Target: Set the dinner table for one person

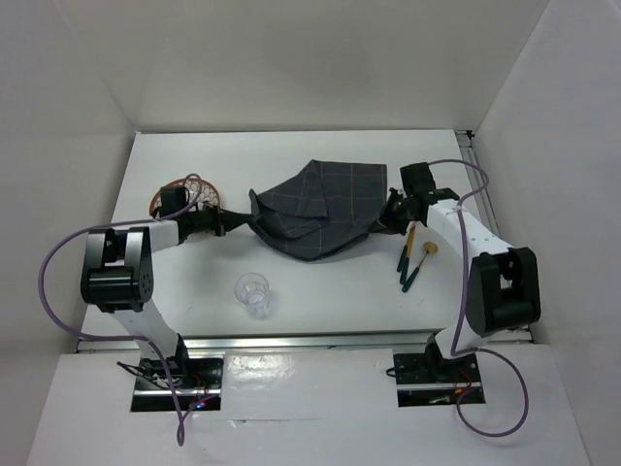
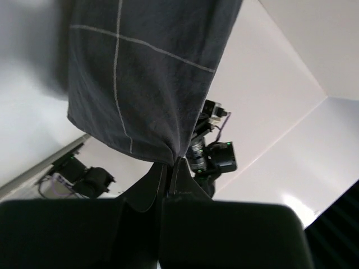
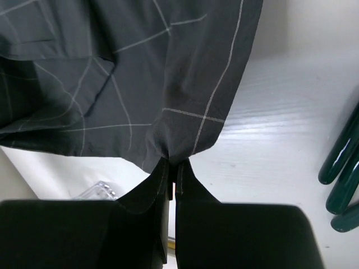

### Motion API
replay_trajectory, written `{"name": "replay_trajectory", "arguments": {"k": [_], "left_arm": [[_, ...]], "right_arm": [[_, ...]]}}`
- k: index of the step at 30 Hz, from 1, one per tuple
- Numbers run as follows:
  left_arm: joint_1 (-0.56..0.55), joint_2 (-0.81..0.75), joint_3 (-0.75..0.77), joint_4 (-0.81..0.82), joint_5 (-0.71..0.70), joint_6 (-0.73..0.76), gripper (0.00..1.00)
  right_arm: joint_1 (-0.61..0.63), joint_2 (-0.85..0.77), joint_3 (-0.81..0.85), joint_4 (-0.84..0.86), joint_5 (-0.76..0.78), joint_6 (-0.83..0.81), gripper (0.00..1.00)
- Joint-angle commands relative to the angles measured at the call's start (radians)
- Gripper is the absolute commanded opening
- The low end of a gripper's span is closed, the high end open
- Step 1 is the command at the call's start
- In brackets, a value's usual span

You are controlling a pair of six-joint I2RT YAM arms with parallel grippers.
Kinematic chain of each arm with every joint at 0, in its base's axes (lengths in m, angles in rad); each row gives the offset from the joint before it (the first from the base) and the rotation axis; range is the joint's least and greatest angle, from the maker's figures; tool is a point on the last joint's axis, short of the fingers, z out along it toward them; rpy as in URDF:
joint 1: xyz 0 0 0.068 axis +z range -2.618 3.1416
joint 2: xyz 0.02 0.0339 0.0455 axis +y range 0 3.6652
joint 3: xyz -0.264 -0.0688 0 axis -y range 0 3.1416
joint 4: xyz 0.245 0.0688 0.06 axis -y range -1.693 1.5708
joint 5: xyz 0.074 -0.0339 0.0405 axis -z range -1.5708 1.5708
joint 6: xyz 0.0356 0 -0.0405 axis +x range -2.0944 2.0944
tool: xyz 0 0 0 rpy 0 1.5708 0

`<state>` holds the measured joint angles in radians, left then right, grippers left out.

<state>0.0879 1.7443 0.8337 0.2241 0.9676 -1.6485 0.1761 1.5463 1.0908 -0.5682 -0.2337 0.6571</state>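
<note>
Dinner table (image 1: 330,301): big white top filling the mid of the overhead view, white walls (image 1: 291,58) on left, back and right, metal rail along the near edge by the arm bases.

Dark grey checked cloth (image 1: 320,209) lies bunched and folded at table centre, toward the back, strung between both grippers. I can't tell how much of it is off the surface.

L arm (image 1: 116,267) reaches in from the left, R arm (image 1: 500,286) from the right, both wrists pointing inward at the cloth.

Left gripper (image 2: 171,168): fingers pressed together, pinching the cloth's left corner; fabric fans out straight from the tips in the L wrist view.

Right gripper (image 3: 173,168): same on my R wrist cam, fingers tight together w/ the cloth's right corner nipped between them.

Round brown-rimmed item (image 1: 199,184) sits behind the L wrist, partly hidden by arm and cable; can't say what it is.

Clear glass (image 1: 254,293) stands upright in front of the cloth, apart from it, nearer the rail.

Green-handled utensils (image 1: 409,270) lie side by side just beside the R arm, right of the cloth, w/ a small tan-tipped piece (image 1: 427,252) next to them.
</note>
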Motion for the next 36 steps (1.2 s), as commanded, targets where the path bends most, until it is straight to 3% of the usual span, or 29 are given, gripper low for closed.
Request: {"name": "replay_trajectory", "arguments": {"k": [1,7,10,14,15,17,18,20,23,24,26,30,36], "left_arm": [[0.001,-0.034,0.061,-0.08,0.016,0.11,0.0],[0.001,-0.045,0.061,-0.115,0.016,0.11,0.0],[-0.008,-0.045,0.128,-0.089,0.002,0.038,0.0],[-0.028,0.075,0.478,0.209,0.117,-0.181,0.0],[-0.028,0.092,0.634,0.401,0.128,-0.238,0.0],[-0.008,0.092,0.711,0.58,0.088,-0.4,0.0],[0.002,0.066,0.699,0.627,0.048,-0.427,0.0],[0.025,-0.029,0.621,0.531,0.025,-0.38,0.0],[0.035,-0.12,0.385,0.218,-0.001,-0.237,0.0],[0.035,-0.153,0.257,0.18,-0.013,-0.226,0.0],[0.024,-0.163,0.158,0.155,-0.027,-0.226,0.0],[0.024,-0.163,0.139,-0.032,-0.027,-0.096,0.0],[0.024,-0.144,0.203,-0.086,-0.027,-0.057,0.0]], "right_arm": [[0.002,-0.075,0.029,0.057,-0.009,0.015,0.0],[0.002,-0.066,0.084,0.036,0.013,0.015,0.0],[-0.032,0.027,0.263,0.009,0.013,-0.02,0.0],[-0.053,0.207,0.836,-0.116,0.013,-0.045,0.0],[-0.053,0.225,1.027,-0.116,0.013,-0.054,0.0],[-0.053,0.222,1.113,-0.07,-0.009,-0.054,0.0],[-0.053,0.195,1.079,-0.04,-0.009,-0.045,0.0],[-0.053,0.089,0.879,0.066,-0.038,-0.036,0.0],[-0.063,0.023,0.715,0.062,-0.027,-0.036,0.0],[-0.063,0.023,0.645,0.047,-0.027,-0.036,0.0],[-0.063,0.003,0.578,0.047,-0.027,-0.024,0.0],[-0.063,-0.006,0.514,0.056,-0.036,-0.024,0.0],[-0.063,0.014,0.58,0.034,-0.018,-0.024,0.0]]}}
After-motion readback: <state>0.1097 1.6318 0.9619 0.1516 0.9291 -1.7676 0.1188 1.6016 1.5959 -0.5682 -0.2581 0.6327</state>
